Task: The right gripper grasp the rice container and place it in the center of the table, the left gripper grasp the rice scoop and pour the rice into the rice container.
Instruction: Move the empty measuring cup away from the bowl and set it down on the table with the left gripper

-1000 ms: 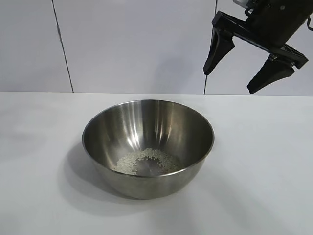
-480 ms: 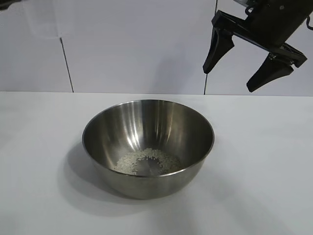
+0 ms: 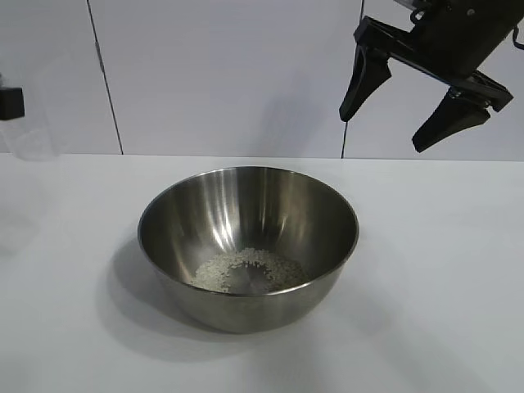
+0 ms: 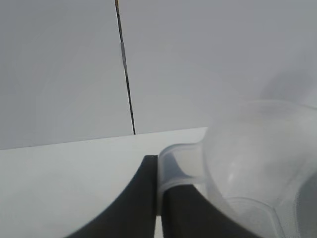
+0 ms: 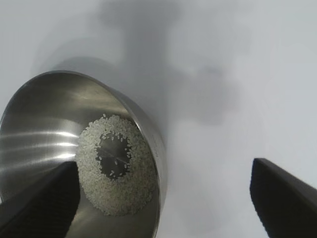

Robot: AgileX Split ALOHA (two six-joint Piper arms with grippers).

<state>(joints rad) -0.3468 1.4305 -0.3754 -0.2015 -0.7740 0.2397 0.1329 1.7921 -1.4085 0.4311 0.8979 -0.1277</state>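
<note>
A: Position of the rice container [image 3: 247, 246]?

B: Standing upright on the counter [image 3: 442, 286], below and to one side of the right gripper [image 3: 391, 123], well apart from it. The rice [image 3: 246, 270] lies in a ring on its bottom.

A: Right jaws?

B: Spread wide, holding nothing, hanging high above the counter.

A: Left gripper [image 4: 158, 163]?

B: At the counter's far edge from the right one, well clear of the container. Jaws pinched on the handle of the rice scoop [image 4: 257, 158], which appears empty.
</note>
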